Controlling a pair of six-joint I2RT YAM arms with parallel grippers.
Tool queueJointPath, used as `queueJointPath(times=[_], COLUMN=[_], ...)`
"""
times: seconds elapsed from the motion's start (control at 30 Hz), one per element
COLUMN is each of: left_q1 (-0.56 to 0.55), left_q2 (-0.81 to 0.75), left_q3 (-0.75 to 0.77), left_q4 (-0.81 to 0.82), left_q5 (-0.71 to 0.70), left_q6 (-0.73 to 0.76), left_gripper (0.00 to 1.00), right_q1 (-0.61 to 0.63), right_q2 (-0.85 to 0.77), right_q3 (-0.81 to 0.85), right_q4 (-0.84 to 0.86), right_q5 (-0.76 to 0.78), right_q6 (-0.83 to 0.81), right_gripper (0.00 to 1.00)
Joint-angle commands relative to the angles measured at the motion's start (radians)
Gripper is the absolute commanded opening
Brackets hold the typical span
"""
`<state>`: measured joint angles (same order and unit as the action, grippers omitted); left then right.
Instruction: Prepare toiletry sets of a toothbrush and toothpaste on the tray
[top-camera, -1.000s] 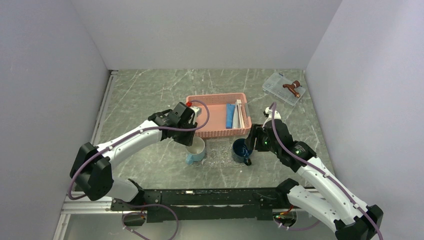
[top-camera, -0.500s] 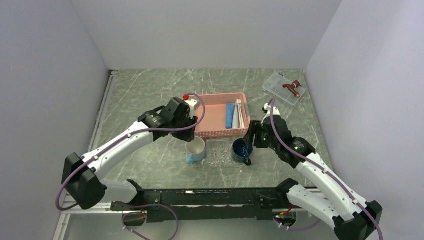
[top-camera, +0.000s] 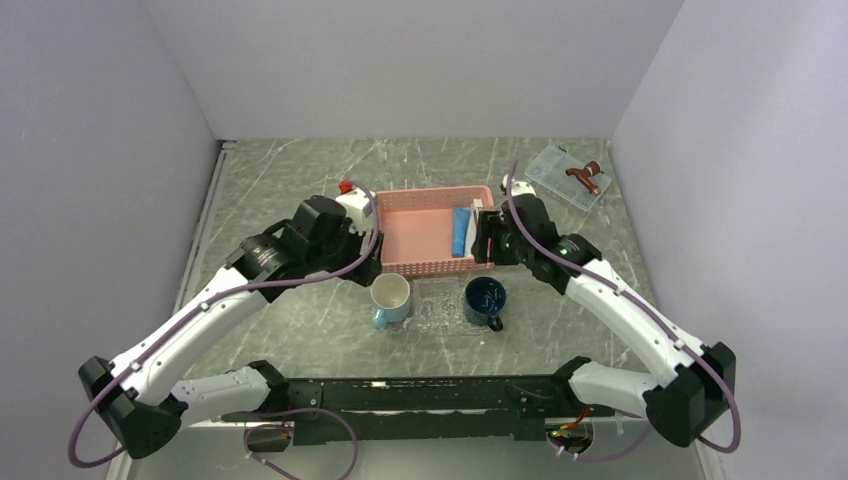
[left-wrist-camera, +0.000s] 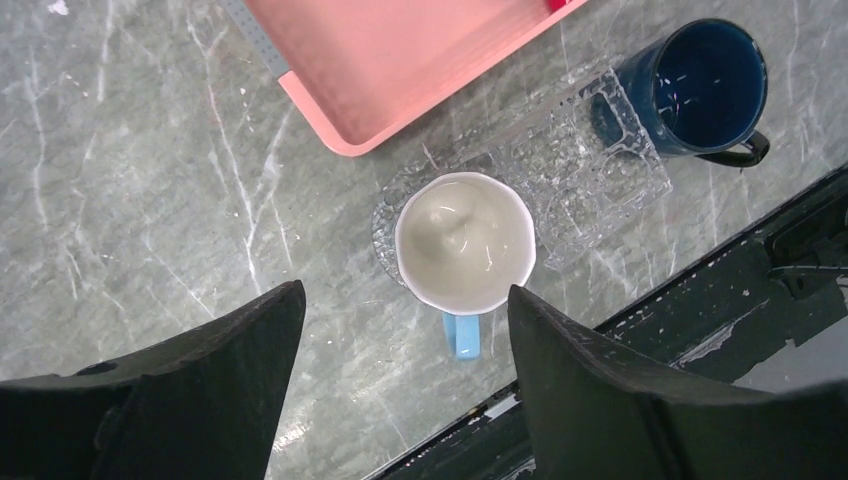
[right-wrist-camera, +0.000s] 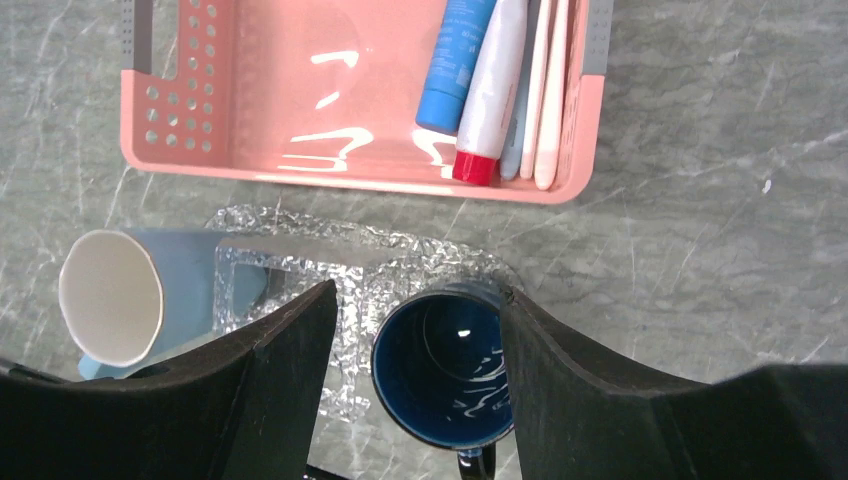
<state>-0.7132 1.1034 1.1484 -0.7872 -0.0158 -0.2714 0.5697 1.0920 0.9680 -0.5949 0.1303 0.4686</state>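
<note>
The clear textured tray (top-camera: 437, 303) lies in front of the pink basket (top-camera: 425, 262); it also shows in the left wrist view (left-wrist-camera: 600, 170) and the right wrist view (right-wrist-camera: 340, 262). A light blue mug (top-camera: 390, 297) and a dark blue mug (top-camera: 485, 300) stand on its two ends. In the basket's right end lie a blue toothpaste tube (right-wrist-camera: 455, 60), a whitish tube with a red cap (right-wrist-camera: 492, 85) and whitish toothbrushes (right-wrist-camera: 545, 95). My left gripper (top-camera: 362, 268) is open and empty, above and left of the light mug (left-wrist-camera: 465, 240). My right gripper (top-camera: 487, 248) is open and empty over the basket's right front corner.
A small clear box (top-camera: 563, 178) with a brown object on it sits at the back right. The black mounting rail (top-camera: 420, 395) runs along the near edge. Grey walls close in left, right and back.
Both arms have left the mugs. The left gripper pulled back and to the left of the light mug. The right gripper moved away from the dark mug up to the basket's right end.
</note>
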Motion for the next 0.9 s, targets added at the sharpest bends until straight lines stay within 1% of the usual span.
queueJointPath(times=[0.0, 0.1, 0.13, 0.33, 0.47, 0.63, 0.77, 0.87], left_q1=[-0.004, -0.005, -0.004, -0.005, -0.005, -0.004, -0.005, -0.004], left_q2=[-0.075, -0.121, -0.134, -0.222, -0.287, -0.343, -0.370, -0.373], left_q3=[-0.007, -0.021, -0.026, -0.080, -0.131, -0.198, -0.256, -0.263], left_q4=[-0.003, -0.011, -0.015, -0.015, 0.011, 0.025, 0.069, 0.065], left_q5=[-0.049, -0.069, -0.077, -0.098, -0.087, -0.134, -0.089, -0.068], left_q6=[0.028, 0.040, 0.044, 0.066, 0.086, 0.115, 0.109, 0.102], left_gripper=[0.86, 0.99, 0.99, 0.99, 0.99, 0.99, 0.99, 0.99], right_q1=[-0.004, -0.002, -0.003, -0.004, -0.005, -0.011, -0.023, -0.034], right_q2=[0.086, 0.178, 0.206, 0.360, 0.460, 0.561, 0.656, 0.699], right_q3=[0.090, 0.142, 0.161, 0.257, 0.318, 0.384, 0.441, 0.454], right_q4=[0.059, 0.056, 0.049, 0.052, 0.039, 0.029, 0.003, 0.017], right_q5=[0.043, 0.059, 0.069, 0.104, 0.135, 0.172, 0.204, 0.203], right_q6=[-0.026, -0.029, -0.030, -0.036, -0.023, -0.016, -0.009, -0.001], right_gripper=[0.63, 0.63, 0.63, 0.61, 0.59, 0.56, 0.54, 0.52])
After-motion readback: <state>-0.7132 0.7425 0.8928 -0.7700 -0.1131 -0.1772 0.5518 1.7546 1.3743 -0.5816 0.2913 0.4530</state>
